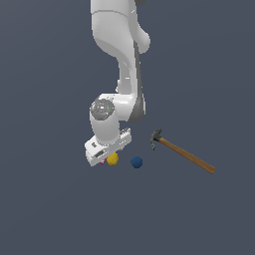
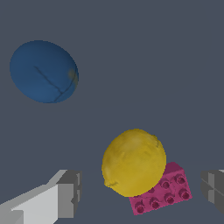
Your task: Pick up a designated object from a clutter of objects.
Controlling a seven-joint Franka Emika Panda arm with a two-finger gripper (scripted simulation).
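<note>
The small yellow lemon (image 2: 133, 162) lies on the grey floor, touching the flat pink studded brick (image 2: 164, 192) that is partly hidden behind it. My gripper (image 2: 142, 192) is open, its grey fingertips (image 2: 70, 193) standing on either side of the lemon and brick, apart from both. The dark blue ball (image 2: 43, 71) rests farther off. In the exterior view my gripper (image 1: 106, 158) hangs low over the yellow lemon (image 1: 113, 159), with a sliver of the pink brick (image 1: 102, 161) showing under the hand and the blue ball (image 1: 136, 162) to the exterior view's right.
A wooden-handled hammer (image 1: 182, 152) lies on the floor to the exterior view's right of the blue ball, its dark head nearest the ball and lemon. The arm's white links rise above the gripper.
</note>
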